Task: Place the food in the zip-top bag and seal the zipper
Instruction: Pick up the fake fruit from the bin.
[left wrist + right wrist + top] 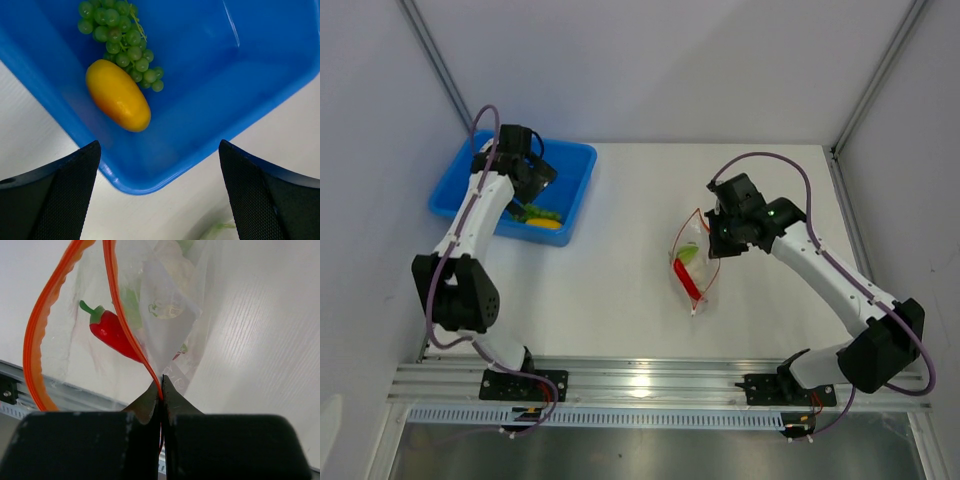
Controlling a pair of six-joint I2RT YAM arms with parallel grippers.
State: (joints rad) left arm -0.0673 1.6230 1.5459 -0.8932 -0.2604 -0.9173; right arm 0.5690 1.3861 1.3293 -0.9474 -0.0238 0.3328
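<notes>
step in hand: loading the food, roughly half done by my read. the zip-top bag [706, 264] lies mid-table, right of centre, with its mouth gaping. the chili pepper [107, 330] and cauliflower [167, 285] are inside it. the right gripper [161, 390] has its jaws pinched tight on the bag's rim, right at the zipper [34, 340], so the orange strip bows into an open loop. the zipper is unsealed.

the grape bunch [122, 35] and yellow-orange piece [117, 95] lie touching each other in the blue bin [240, 65] at the far left of the table [620, 310], well apart from the bag. the left gripper [159, 145] hovers over the bin, jaws spread wide, nothing between them. in the wrist view the yellow piece sits up and left of the gap, not centred.

next move, as i judge it: the left arm lines up over one piece, drops and closes. the yellow piece looks smooth and rounded, so an off-centre pinch could squirt it out; better to grab across its short axis. the grapes are lumpy and probably easier to catch. then it's a carry across to the bag. the bag is floppy and the opening narrow, so the drop must be aimed into the loop while the right side props it open. sealing comes last, once both pieces are in.
</notes>
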